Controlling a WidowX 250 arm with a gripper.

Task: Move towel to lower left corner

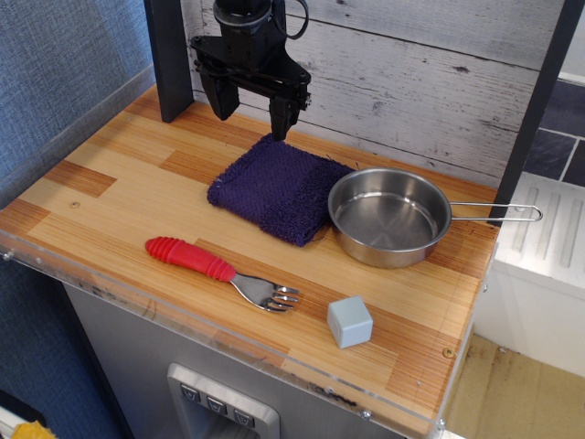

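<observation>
The dark purple fuzzy towel (271, 189) lies folded flat near the middle of the striped wood tabletop, its right edge touching the steel pan (389, 217). My black gripper (250, 108) hangs just above the towel's far edge, jaws open and empty, one fingertip close to the towel's back corner. The lower left corner (32, 233) of the table, edged with a clear plastic rim, lies well to the left and front of the towel.
A fork with a red handle (218, 270) lies in front of the towel. A pale grey cube (349, 322) sits near the front right. A dark post (169, 59) stands at the back left; a white plank wall runs behind.
</observation>
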